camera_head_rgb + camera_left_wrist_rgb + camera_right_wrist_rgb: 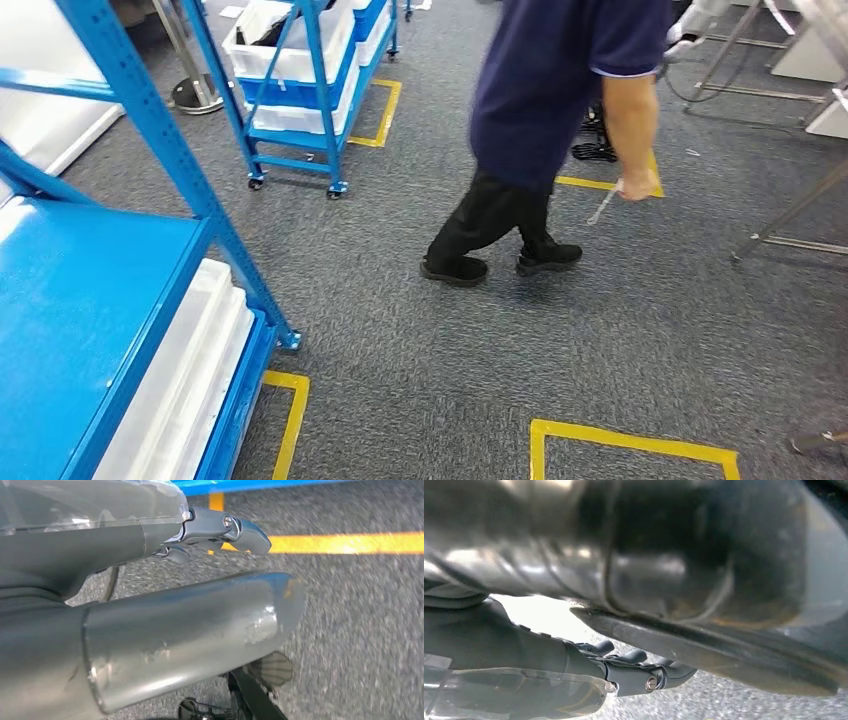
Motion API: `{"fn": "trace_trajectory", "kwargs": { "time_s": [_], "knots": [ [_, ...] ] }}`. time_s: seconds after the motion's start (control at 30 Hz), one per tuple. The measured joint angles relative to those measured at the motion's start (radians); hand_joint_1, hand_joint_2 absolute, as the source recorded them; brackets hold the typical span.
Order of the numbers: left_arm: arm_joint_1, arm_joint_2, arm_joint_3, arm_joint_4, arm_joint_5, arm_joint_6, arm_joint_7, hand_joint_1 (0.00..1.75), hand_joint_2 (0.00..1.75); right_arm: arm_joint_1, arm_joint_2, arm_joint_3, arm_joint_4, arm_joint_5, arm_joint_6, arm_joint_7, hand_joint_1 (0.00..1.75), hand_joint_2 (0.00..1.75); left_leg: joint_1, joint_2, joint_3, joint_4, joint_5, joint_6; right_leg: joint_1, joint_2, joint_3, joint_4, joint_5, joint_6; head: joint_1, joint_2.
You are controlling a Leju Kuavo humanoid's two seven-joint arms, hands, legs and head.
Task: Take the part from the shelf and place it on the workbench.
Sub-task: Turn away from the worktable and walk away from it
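Left hand (220,532): fingers extended and apart, nothing between them; seen in the left wrist view above grey carpet.
Right hand (634,672): dark fingers stretched out side by side, nothing visibly held; a large blurred dark shape sits close above them in the right wrist view, so whether they touch anything cannot be told.
Part: cannot be identified in any view; its location cannot be told.
Near shelf (90,310): blue rack at lower left of the head view, flat blue top surface, white bins (180,390) on the level beneath.
Far shelf (310,90): blue wheeled rack at upper left centre of the head view, holding white bins; contents too small to tell.
Person (560,110): upper centre of the head view, dark top and trousers, black shoes, mid-stride on the carpet, one hand holding a thin light rod.
Floor markings (630,445): yellow tape outlines at lower centre, beside the near shelf foot, and by the far shelf.
Floor (400,330): grey carpet.
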Motion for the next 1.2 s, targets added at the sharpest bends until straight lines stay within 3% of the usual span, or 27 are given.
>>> {"fn": "trace_trajectory", "kwargs": {
  "time_s": [0.03, 0.13, 0.17, 0.23, 0.3, 0.37, 0.43, 0.47, 0.5, 0.53, 0.6, 0.67, 0.77, 0.83, 0.93, 0.97, 1.0, 1.03, 1.07, 1.13, 1.2],
  "knots": [
    [0.001, 0.000, 0.000, 0.000, 0.000, 0.004, 0.001, 0.00, 0.00, -0.001, 0.000, 0.000, 0.000, 0.001, 0.000, -0.001, 0.00, 0.00, -0.002, -0.015, 0.000, 0.000, 0.002, 0.002, 0.006, 0.005, 0.014, -0.030, 0.029, -0.008, 0.000, 0.000],
    [0.001, -0.002, 0.000, 0.000, -0.001, 0.035, -0.008, 0.00, 0.00, -0.001, 0.000, -0.001, 0.000, -0.005, -0.018, -0.034, 0.00, 0.00, -0.004, -0.046, -0.001, -0.002, 0.012, 0.003, 0.022, 0.031, 0.093, -0.214, 0.131, -0.031, 0.000, 0.000],
    [0.004, -0.004, -0.001, 0.000, -0.003, 0.057, -0.019, 0.00, 0.00, -0.003, 0.000, -0.004, 0.000, -0.015, -0.041, -0.084, 0.00, 0.00, -0.004, -0.052, -0.002, -0.005, 0.017, 0.000, 0.026, 0.037, 0.105, -0.250, 0.146, -0.034, 0.000, 0.000],
    [0.011, -0.008, -0.004, 0.000, -0.008, 0.107, -0.049, 0.00, 0.00, -0.008, 0.000, -0.012, -0.001, -0.039, -0.097, -0.222, 0.00, 0.00, -0.003, -0.059, -0.003, -0.015, 0.028, -0.011, 0.030, 0.035, 0.105, -0.269, 0.160, -0.034, 0.000, 0.000],
    [0.015, -0.009, -0.011, 0.000, -0.014, 0.132, -0.074, 0.00, 0.00, -0.015, 0.001, -0.020, -0.001, -0.053, -0.128, -0.327, 0.00, 0.00, -0.006, -0.048, -0.007, -0.014, 0.028, -0.020, 0.023, 0.030, 0.106, -0.291, 0.182, -0.033, 0.000, 0.000],
    [0.012, -0.010, -0.019, 0.000, -0.020, 0.140, -0.090, 0.00, 0.00, -0.020, 0.001, -0.026, -0.001, -0.058, -0.138, -0.378, 0.00, 0.00, -0.012, -0.013, -0.033, 0.045, -0.019, -0.024, 0.017, 0.015, 0.107, -0.313, 0.203, -0.038, -0.001, 0.000],
    [0.008, -0.010, -0.020, -0.002, 0.012, 0.156, -0.102, 0.00, 0.00, -0.021, 0.001, -0.031, -0.002, -0.065, -0.142, -0.404, 0.00, 0.00, -0.012, 0.017, -0.075, 0.162, -0.093, -0.030, 0.020, -0.003, 0.099, -0.314, 0.209, -0.042, -0.002, 0.000],
    [0.006, -0.009, -0.005, -0.004, 0.065, 0.162, -0.108, 0.00, 0.00, -0.021, 0.001, -0.036, -0.002, -0.072, -0.143, -0.412, 0.00, 0.00, -0.010, 0.023, -0.088, 0.209, -0.115, -0.034, 0.020, -0.011, 0.095, -0.312, 0.210, -0.042, -0.002, 0.000],
    [0.004, -0.007, 0.020, -0.006, 0.138, 0.163, -0.112, 0.00, 0.00, -0.021, 0.001, -0.043, -0.002, -0.081, -0.144, -0.419, 0.00, 0.00, -0.007, 0.028, -0.085, 0.227, -0.119, -0.038, 0.020, -0.017, 0.092, -0.308, 0.209, -0.041, -0.002, 0.000],
    [0.002, -0.004, 0.054, -0.008, 0.211, 0.157, -0.115, 0.00, 0.00, -0.021, 0.001, -0.050, -0.002, -0.090, -0.144, -0.425, 0.00, 0.00, -0.003, 0.032, -0.065, 0.208, -0.106, -0.043, 0.019, -0.022, 0.089, -0.304, 0.209, -0.040, -0.002, 0.000],
    [0.001, 0.008, 0.116, -0.013, 0.297, 0.141, -0.112, 0.00, 0.00, -0.021, 0.003, -0.063, -0.002, -0.100, -0.143, -0.430, 0.00, 0.00, 0.003, 0.042, 0.017, 0.084, -0.059, -0.047, 0.017, -0.027, 0.085, -0.292, 0.203, -0.033, -0.002, 0.000],
    [-0.001, 0.018, 0.146, -0.020, 0.310, 0.136, -0.106, 0.00, 0.00, -0.021, 0.005, -0.073, -0.002, -0.105, -0.142, -0.432, 0.00, 0.00, 0.000, 0.047, 0.075, -0.015, -0.038, -0.036, 0.018, -0.031, 0.077, -0.276, 0.195, -0.021, -0.001, 0.000],
    [-0.001, 0.024, 0.153, -0.026, 0.323, 0.138, -0.105, 0.00, 0.00, -0.023, 0.006, -0.083, -0.002, -0.110, -0.144, -0.429, 0.00, 0.00, -0.004, 0.043, 0.082, -0.037, -0.036, -0.013, 0.019, -0.036, 0.072, -0.268, 0.191, -0.009, -0.001, 0.000],
    [-0.003, 0.025, 0.153, -0.027, 0.332, 0.135, -0.111, 0.00, 0.00, -0.023, 0.006, -0.086, -0.002, -0.104, -0.153, -0.416, 0.00, 0.00, -0.001, 0.038, 0.084, -0.048, -0.029, 0.001, 0.016, -0.027, 0.064, -0.242, 0.170, 0.002, -0.001, 0.000],
    [-0.010, 0.023, 0.153, -0.031, 0.345, 0.121, -0.126, 0.00, 0.00, -0.019, 0.006, -0.087, -0.002, -0.086, -0.162, -0.375, 0.00, 0.00, 0.003, 0.027, 0.079, -0.055, -0.020, 0.013, 0.003, -0.005, -0.007, -0.088, 0.079, 0.018, 0.000, 0.000],
    [-0.012, 0.022, 0.153, -0.033, 0.349, 0.116, -0.129, 0.00, 0.00, -0.018, 0.006, -0.088, -0.002, -0.081, -0.162, -0.361, 0.00, 0.00, 0.003, 0.021, 0.076, -0.055, -0.018, 0.013, -0.002, -0.003, -0.033, -0.033, 0.058, 0.022, 0.000, 0.000],
    [-0.012, 0.020, 0.153, -0.035, 0.351, 0.112, -0.132, 0.00, 0.00, -0.016, 0.006, -0.089, -0.002, -0.078, -0.162, -0.348, 0.00, 0.00, 0.003, 0.014, 0.074, -0.055, -0.017, 0.012, -0.007, -0.002, -0.046, -0.007, 0.057, 0.025, 0.000, 0.000],
    [-0.013, 0.018, 0.153, -0.037, 0.353, 0.108, -0.133, 0.00, 0.00, -0.015, 0.006, -0.091, -0.002, -0.076, -0.162, -0.338, 0.00, 0.00, 0.004, 0.006, 0.074, -0.054, -0.015, 0.011, -0.012, 0.000, -0.043, -0.013, 0.074, 0.027, 0.000, 0.000],
    [-0.013, 0.016, 0.153, -0.039, 0.354, 0.105, -0.134, 0.00, 0.00, -0.014, 0.005, -0.092, -0.002, -0.074, -0.162, -0.327, 0.00, 0.00, 0.005, -0.003, 0.074, -0.054, -0.014, 0.008, -0.017, 0.005, -0.023, -0.058, 0.109, 0.029, 0.000, 0.000],
    [-0.017, 0.013, 0.153, -0.045, 0.351, 0.095, -0.138, 0.00, 0.00, -0.008, 0.005, -0.093, -0.001, -0.071, -0.161, -0.304, 0.00, 0.00, 0.008, -0.024, 0.072, -0.054, -0.011, -0.001, -0.025, 0.046, 0.037, -0.191, 0.176, 0.033, 0.000, 0.000],
    [-0.021, 0.010, 0.152, -0.053, 0.340, 0.081, -0.140, 0.00, 0.00, -0.004, 0.005, -0.096, -0.001, -0.066, -0.156, -0.277, 0.00, 0.00, 0.010, -0.043, 0.065, -0.054, -0.004, -0.016, -0.025, 0.081, 0.065, -0.265, 0.198, 0.033, 0.000, 0.000]
  ]
}}
